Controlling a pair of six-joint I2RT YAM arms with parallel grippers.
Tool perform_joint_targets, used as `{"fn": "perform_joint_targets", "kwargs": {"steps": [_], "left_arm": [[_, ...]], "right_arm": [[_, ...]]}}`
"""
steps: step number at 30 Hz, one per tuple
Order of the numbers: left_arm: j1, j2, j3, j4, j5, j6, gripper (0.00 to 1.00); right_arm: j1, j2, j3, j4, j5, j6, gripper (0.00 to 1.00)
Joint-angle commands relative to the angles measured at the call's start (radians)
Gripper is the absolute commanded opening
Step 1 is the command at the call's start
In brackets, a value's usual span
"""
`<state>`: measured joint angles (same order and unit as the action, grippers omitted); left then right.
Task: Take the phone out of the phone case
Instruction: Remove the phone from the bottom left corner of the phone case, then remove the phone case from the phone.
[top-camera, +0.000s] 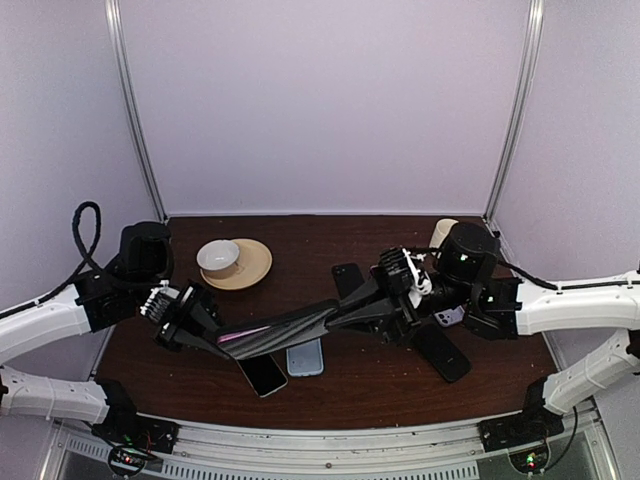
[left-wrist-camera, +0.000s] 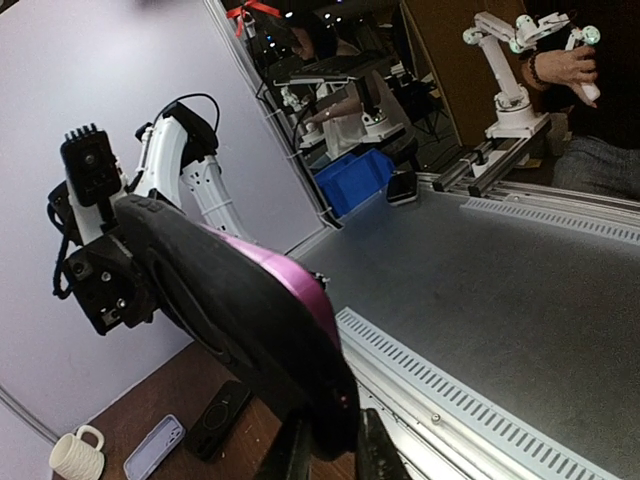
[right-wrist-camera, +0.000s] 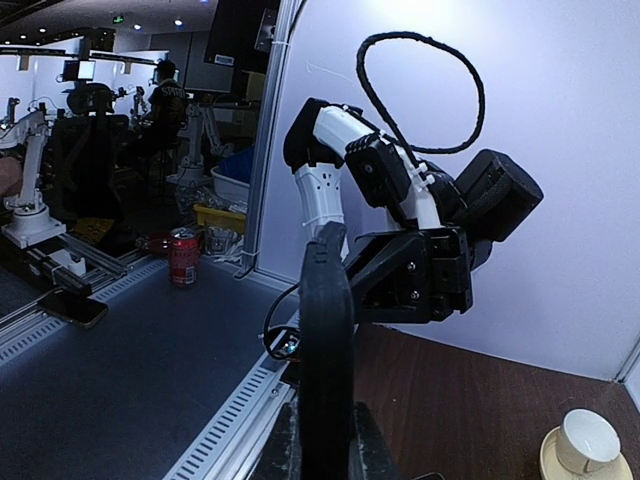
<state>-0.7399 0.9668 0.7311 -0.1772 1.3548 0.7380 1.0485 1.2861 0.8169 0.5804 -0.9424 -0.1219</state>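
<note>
1. The left arm (top-camera: 40, 320) comes in from the left edge of the top view. It bends and reaches toward the middle of the frame.
2. The left gripper (top-camera: 212, 335) is closed on the left end of the phone case (top-camera: 285, 325). In the left wrist view the fingers (left-wrist-camera: 295, 455) pinch that end at the bottom of the frame.
3. The phone case is up in the air between the two grippers, over the middle of the brown surface (top-camera: 380, 395). Its long side runs left to right, and the right end sits a little higher in the frame. It is black, with pink showing near the left end. It looks a bit twisted. I cannot tell if a phone is inside.
4. Under the case, a dark phone (top-camera: 262, 375) and a light blue phone (top-camera: 305, 357) lie side by side on the surface.
5. The right gripper (top-camera: 380, 305) is closed on the right end of the case. In the right wrist view the case stands on its thin edge, straight up from the bottom of the frame.
6. The right arm (top-camera: 580, 300) comes in from the right edge and points left.
</note>
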Motion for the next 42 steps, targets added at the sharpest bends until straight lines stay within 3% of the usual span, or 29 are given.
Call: {"fn": "perform_joint_targets", "kwargs": {"steps": [1,9,12,15,18,23,28,31,37,42], "left_arm": [[-0.018,-0.006,0.032,-0.011,0.060,0.071,0.12],[-0.021,-0.015,0.024,-0.012,0.015,0.082,0.12],[-0.021,-0.022,0.021,-0.011,-0.015,0.088,0.20],[-0.021,-0.035,0.016,-0.011,-0.053,0.097,0.35],[-0.020,-0.052,0.011,-0.010,-0.099,0.107,0.43],[-0.020,-0.089,0.007,0.013,-0.192,0.106,0.47],[-0.006,-0.152,-0.053,0.206,-0.374,0.018,0.50],[-0.001,-0.163,-0.079,0.287,-0.523,0.000,0.47],[0.005,-0.168,-0.102,0.359,-0.691,-0.002,0.44],[0.007,-0.152,-0.096,0.327,-0.661,0.016,0.44]], "right_arm": [[-0.005,0.054,0.060,0.153,-0.134,0.194,0.00],[-0.004,0.132,0.093,0.247,-0.186,0.317,0.00],[-0.004,0.113,0.085,0.224,-0.169,0.280,0.00],[-0.005,0.073,0.072,0.156,-0.122,0.205,0.00],[-0.012,0.009,0.052,0.050,-0.046,0.084,0.00],[-0.042,-0.115,0.021,-0.148,0.110,-0.063,0.00],[-0.066,-0.234,-0.024,-0.233,0.236,-0.140,0.00],[-0.068,-0.295,-0.043,-0.287,0.351,-0.212,0.00],[-0.069,-0.368,-0.097,-0.280,0.616,-0.278,0.00],[-0.068,-0.358,-0.110,-0.241,0.741,-0.307,0.00]]}}
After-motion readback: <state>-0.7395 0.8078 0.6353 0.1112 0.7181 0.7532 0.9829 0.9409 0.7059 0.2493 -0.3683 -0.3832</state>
